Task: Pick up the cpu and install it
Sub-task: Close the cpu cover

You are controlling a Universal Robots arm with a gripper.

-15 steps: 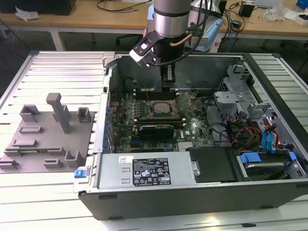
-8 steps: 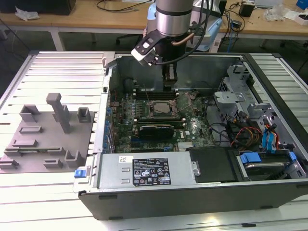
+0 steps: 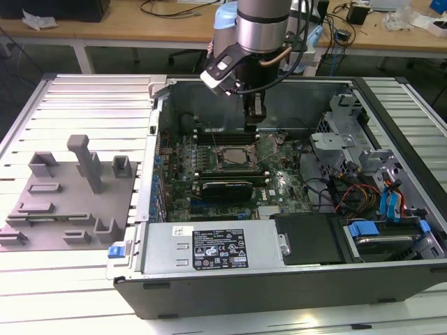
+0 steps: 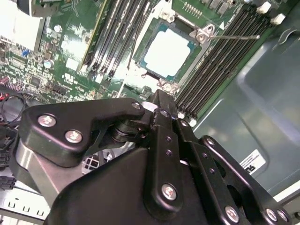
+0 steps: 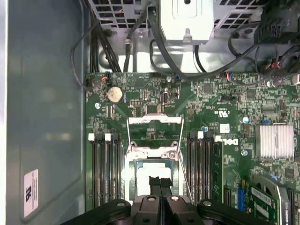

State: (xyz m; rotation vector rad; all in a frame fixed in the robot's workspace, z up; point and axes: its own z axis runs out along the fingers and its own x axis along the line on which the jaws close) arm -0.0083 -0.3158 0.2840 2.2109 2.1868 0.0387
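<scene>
The cpu [image 4: 167, 50] lies flat in the motherboard socket with its silvery-white top up, a green rim around it; the first wrist view shows it as a pale square [image 5: 144, 169]. The socket [image 3: 234, 158] sits mid-board inside the open computer case, its metal load plate [image 5: 154, 129] swung up and open. My gripper [image 5: 159, 182] hangs just above the socket, fingertips [image 5: 153, 181] pressed together with nothing between them. In the exterior view the gripper [image 3: 255, 115] reaches down into the case, slightly behind the socket.
Memory slots [image 5: 105, 168] flank the socket on both sides. A black graphics card [image 3: 225, 188] lies in front of it, a drive cage [image 3: 335, 143] and cables to the exterior view's right. The power supply [image 3: 216, 248] lines the front. A grey fixture [image 3: 70, 199] sits outside the case.
</scene>
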